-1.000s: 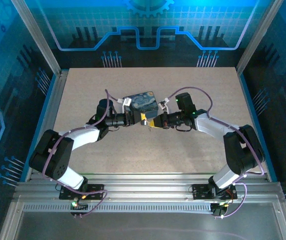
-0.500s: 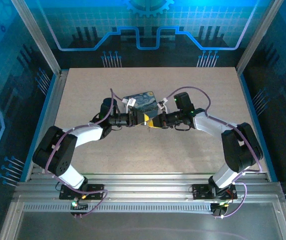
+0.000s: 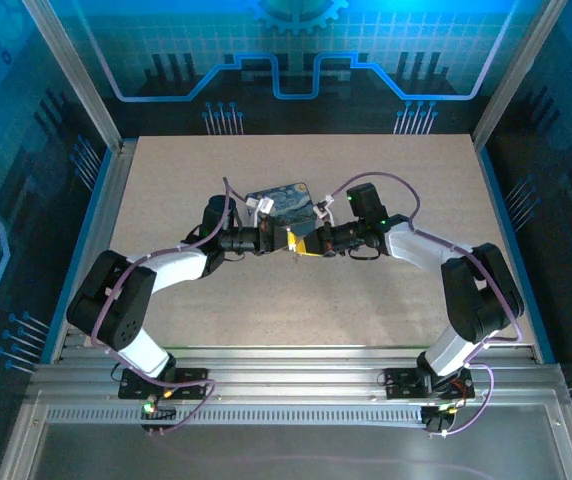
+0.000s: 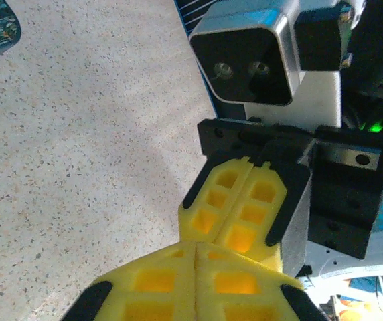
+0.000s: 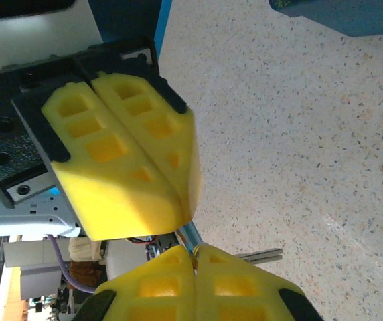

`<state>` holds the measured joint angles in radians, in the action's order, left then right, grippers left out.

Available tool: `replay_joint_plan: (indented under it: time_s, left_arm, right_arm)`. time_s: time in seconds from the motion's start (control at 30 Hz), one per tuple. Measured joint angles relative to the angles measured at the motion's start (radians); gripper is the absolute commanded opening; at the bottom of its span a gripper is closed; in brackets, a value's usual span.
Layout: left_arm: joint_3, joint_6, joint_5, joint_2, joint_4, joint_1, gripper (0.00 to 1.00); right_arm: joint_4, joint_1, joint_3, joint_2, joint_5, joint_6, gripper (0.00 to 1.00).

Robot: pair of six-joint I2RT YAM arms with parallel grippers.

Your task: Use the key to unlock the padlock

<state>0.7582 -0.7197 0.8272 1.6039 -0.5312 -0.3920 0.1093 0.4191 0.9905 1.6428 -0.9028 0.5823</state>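
The worktop [image 3: 416, 200] is a pale, speckled beige slab inside a blue-lit enclosure. Its wall panels carry printed circuit lines, aluminium posts stand at the corners, and ribbed metal rails run along the near edge where the 2 arms are bolted. Near the middle lies a box [image 3: 281, 203] painted in blue and yellow swirls. Just in front of it the left gripper [image 5: 171, 190] and the right gripper [image 4: 215, 231] meet tip to tip, well above the surface. Both sets of yellow jaws are pressed together pad to pad, and what either one pinches cannot be told. In the right wrist view the key [image 5: 258, 255], a thin grey sliver, sticks out just past the right fingertips. Its long axis lies nearly level across the picture, its free end points toward the right edge, and its inner end is hidden behind the yellow pad. A short bright rod that looks like the shackle of the padlock [image 5: 190, 235] slants from the seam of the right jaws up toward the left ones. The padlock's body is hidden between the 2 grippers. From above, both small things are lost among the fingers, and each wrist view cuts the box off to 1 corner.
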Motion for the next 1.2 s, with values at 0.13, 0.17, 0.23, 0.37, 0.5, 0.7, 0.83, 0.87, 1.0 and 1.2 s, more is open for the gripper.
replay_joint_plan:
  time_s: [0.13,0.17,0.23,0.37,0.5,0.7,0.83,0.87,1.0,1.2]
  left_arm:
    - [0.001,0.001,-0.002,0.000,0.004,0.000,0.00]
    - [0.003,0.001,-0.005,0.000,0.004,0.000,0.00]
    - [0.008,0.000,-0.016,0.000,0.005,0.000,0.00]
    - [0.029,-0.027,-0.036,0.006,0.000,0.003,0.00]
    - [0.051,-0.069,-0.045,0.027,-0.036,0.006,0.00]
    - [0.055,-0.110,-0.048,0.034,-0.073,0.006,0.00]
    - [0.055,-0.121,-0.053,0.035,-0.090,0.006,0.00]
    - [0.055,-0.124,-0.054,0.037,-0.095,0.006,0.00]
    - [0.058,-0.146,-0.056,0.058,-0.112,0.008,0.00]
    - [0.058,-0.177,-0.056,0.081,-0.154,0.009,0.00]
  right_arm:
    - [-0.008,-0.002,0.000,0.000,-0.002,0.005,0.09]
    - [-0.021,-0.002,-0.004,0.000,-0.004,0.016,0.14]
    - [-0.084,-0.005,-0.025,0.000,-0.013,0.052,0.22]
    - [-0.281,-0.009,-0.105,-0.001,-0.019,0.165,0.30]
    - [-0.453,-0.009,-0.194,-0.005,0.005,0.290,0.32]
    - [-0.566,-0.014,-0.243,-0.075,0.076,0.384,0.35]
    - [-0.573,-0.032,-0.252,-0.141,0.120,0.394,0.40]
    - [-0.571,-0.036,-0.256,-0.160,0.131,0.393,0.41]
    - [-0.562,-0.045,-0.258,-0.194,0.154,0.386,0.39]
    - [-0.561,-0.045,-0.260,-0.178,0.164,0.391,0.36]
